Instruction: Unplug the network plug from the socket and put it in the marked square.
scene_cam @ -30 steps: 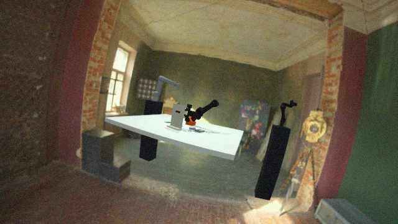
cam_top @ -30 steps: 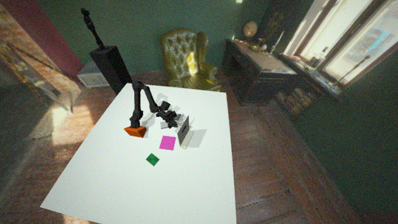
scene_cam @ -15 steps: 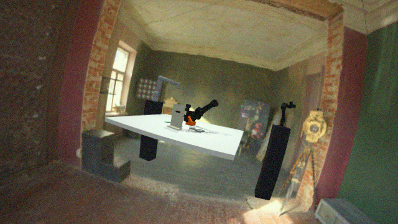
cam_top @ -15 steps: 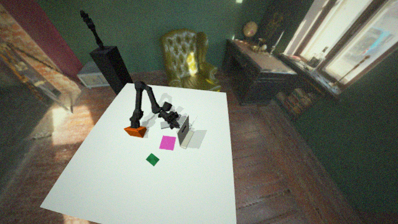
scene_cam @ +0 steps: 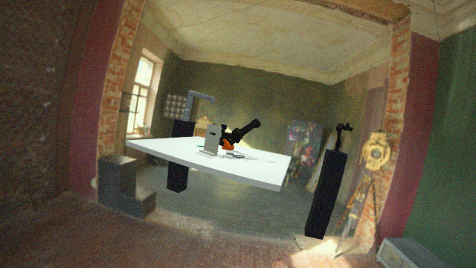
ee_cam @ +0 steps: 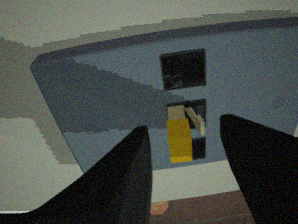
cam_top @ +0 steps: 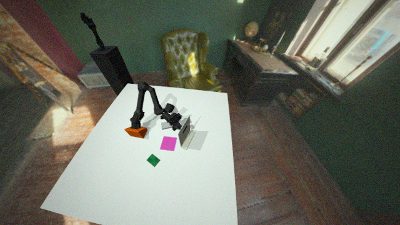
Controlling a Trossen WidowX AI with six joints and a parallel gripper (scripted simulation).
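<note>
The gripper point(cam_top: 177, 127) point(ee_cam: 184, 131) has its fingers parted, a moderate gap between them with nothing held; in the wrist view the yellow plug point(ee_cam: 180, 141) shows beyond that gap, apart from both fingertips; the plug sits at the middle opening of the upright panel point(cam_top: 184, 131) point(scene_cam: 212, 138) point(ee_cam: 115, 107), with pale, thin parts at its upper end, and a dark opening shows above it in the panel's face. The black arm point(cam_top: 155, 100) point(scene_cam: 242, 132) bends up from an orange base point(cam_top: 135, 132) point(scene_cam: 227, 145) near the worktop's left edge in the top view, then reaches down toward the panel; the panel stands nearer the right edge, its foot on the worktop point(cam_top: 194, 187) point(scene_cam: 253, 173). The magenta square point(cam_top: 168, 144) lies flat between base and panel; the green square point(cam_top: 153, 160) lies farther toward the lower left corner, turned like a diamond. Beyond the worktop's far edge stands a tufted armchair point(cam_top: 182, 59).
</note>
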